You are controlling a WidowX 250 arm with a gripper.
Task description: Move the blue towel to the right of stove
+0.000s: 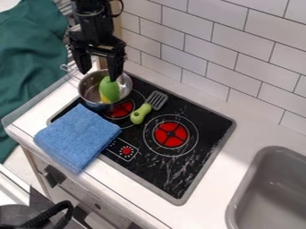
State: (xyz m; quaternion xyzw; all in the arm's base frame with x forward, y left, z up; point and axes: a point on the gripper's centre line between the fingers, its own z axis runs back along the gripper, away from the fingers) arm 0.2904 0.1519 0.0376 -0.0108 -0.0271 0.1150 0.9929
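The gripper (100, 67) hangs over the pot (90, 82) at the upper left of the view, its two fingers spread apart with nothing clamped between them. Just beneath the fingertips, a green and yellow toy vegetable (109, 91) sits inside the pot, leaning up against its wall. Below the gripper in the view, nearer the counter's front edge, the blue towel (78, 136) lies folded, partly on the stove (149, 165) and partly on the white counter (119, 190). To the gripper's lower right, the green-handled spatula (141, 113) lies on the stove between the two red burners. Farther off that way is the grey sink (269, 192); to the gripper's left is a dark green cloth (30, 58).
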